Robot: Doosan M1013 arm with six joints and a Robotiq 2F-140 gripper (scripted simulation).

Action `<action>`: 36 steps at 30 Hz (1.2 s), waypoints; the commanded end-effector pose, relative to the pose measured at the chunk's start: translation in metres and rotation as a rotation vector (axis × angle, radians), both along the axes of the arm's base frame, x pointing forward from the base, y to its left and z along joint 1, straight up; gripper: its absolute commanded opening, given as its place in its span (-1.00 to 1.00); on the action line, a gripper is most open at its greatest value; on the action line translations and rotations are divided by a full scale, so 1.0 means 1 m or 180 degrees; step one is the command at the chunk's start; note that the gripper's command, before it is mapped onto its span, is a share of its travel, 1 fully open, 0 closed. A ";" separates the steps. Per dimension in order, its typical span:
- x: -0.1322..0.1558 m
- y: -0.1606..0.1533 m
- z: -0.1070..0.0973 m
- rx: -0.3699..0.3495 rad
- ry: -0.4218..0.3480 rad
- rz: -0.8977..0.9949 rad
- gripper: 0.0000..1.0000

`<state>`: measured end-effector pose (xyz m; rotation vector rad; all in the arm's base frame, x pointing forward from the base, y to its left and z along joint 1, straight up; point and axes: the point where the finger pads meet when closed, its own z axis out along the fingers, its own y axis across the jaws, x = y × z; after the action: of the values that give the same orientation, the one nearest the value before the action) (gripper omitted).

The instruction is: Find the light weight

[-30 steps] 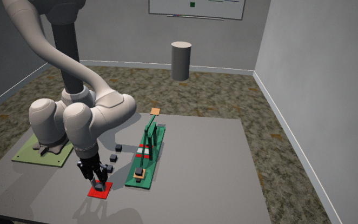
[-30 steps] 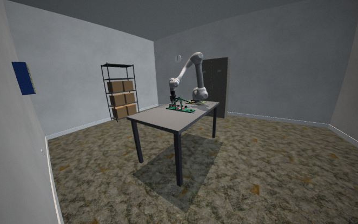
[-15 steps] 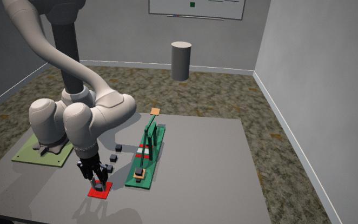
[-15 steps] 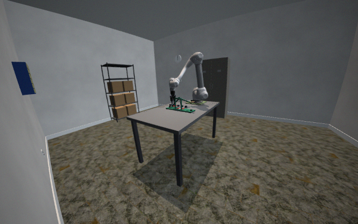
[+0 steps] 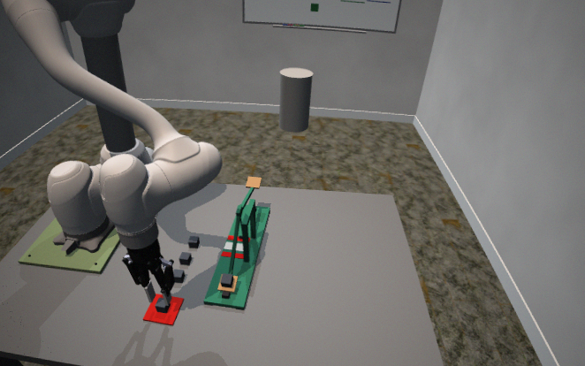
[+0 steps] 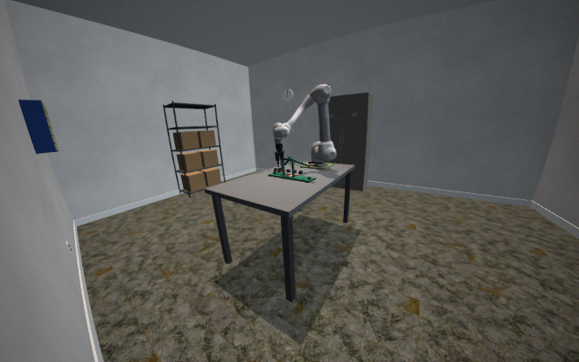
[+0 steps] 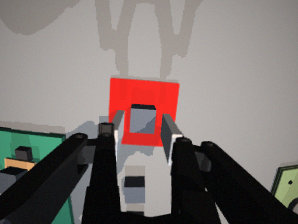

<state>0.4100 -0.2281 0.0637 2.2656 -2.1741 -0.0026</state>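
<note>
Evidently a released hand [image 5: 159,298] [image 6: 278,165] [image 7: 142,123], fingers parted around the dark weight [image 5: 162,305] [image 7: 143,120], gripping nothing.

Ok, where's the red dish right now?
Top view: the red dish lies on the table, left of the green balance base, below the gripper.

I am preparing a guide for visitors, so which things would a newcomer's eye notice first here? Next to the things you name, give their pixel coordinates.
Probably the bright red dish [image 5: 149,315] [image 7: 170,95] on the table, with a dark weight [image 5: 161,306] [image 7: 143,120] on it between the open fingers [image 5: 158,301]. Then the green rocker balance [image 5: 212,298] [image 6: 303,178] beside it, tilted, its lower orange pan [image 5: 220,288] carrying another dark weight [image 5: 226,279].
</note>
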 end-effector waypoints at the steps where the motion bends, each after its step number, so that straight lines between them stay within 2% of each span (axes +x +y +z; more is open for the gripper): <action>1: 0.000 0.000 0.020 0.0001 0.0001 0.0000 -0.30; 8: 0.000 0.000 0.051 0.0001 0.0001 0.0000 -0.30; 16: 0.000 0.000 0.057 0.0001 0.0001 0.0000 -0.30; 17: 0.000 0.000 0.057 0.0001 0.0001 0.0000 1.00; 36: 0.000 0.000 0.057 0.0001 0.0001 0.0000 1.00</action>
<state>0.4101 -0.2281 0.1205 2.2655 -2.1741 -0.0032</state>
